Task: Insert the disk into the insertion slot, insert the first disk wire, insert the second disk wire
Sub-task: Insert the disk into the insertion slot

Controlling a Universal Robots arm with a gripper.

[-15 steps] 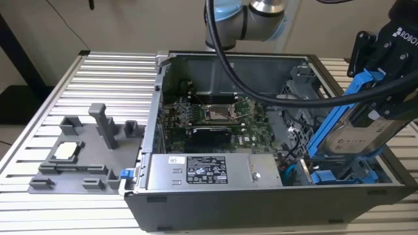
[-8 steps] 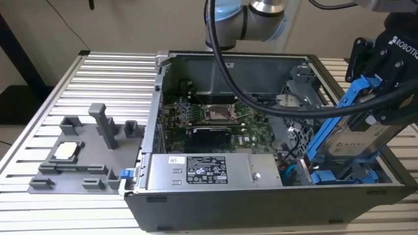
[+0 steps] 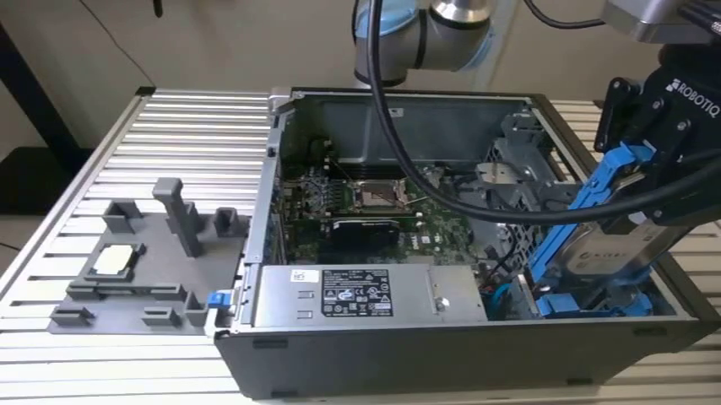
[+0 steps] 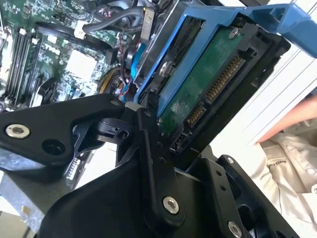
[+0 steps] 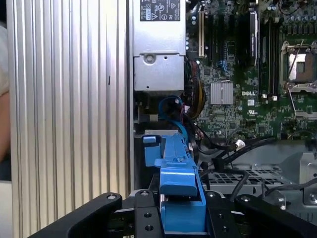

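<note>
An open computer case (image 3: 259, 337) lies on a ribbed metal surface (image 3: 192, 135). The black claw (image 3: 640, 173), with white lettering on its body, is closed on the blue frame of the disk (image 3: 614, 253), one finger on each side. This also shows in the first wrist view (image 5: 182, 218) and the second wrist view (image 4: 148, 148).

The disk is tilted at the exterior view's right end of the case. Its upper end is above the case rim and its lower end is down inside, beside the grey perforated cage (image 3: 516, 169). It has printed lettering on its silver face. Its green circuit board and connector pins show in the second wrist view (image 4: 208, 84). The slot is hidden behind it, so I cannot tell if the disk has entered.

The case holds a green board (image 3: 372, 211), black cables (image 3: 451, 198), a second blue carrier (image 3: 592, 304) at the bottom, and a silver box (image 3: 360, 295) with a printed black-and-white label.

A grey tray (image 3: 135, 291) on the surface holds a small square chip (image 3: 113, 260).

A person's white clothing (image 4: 287, 158) shows beyond the disk.
</note>
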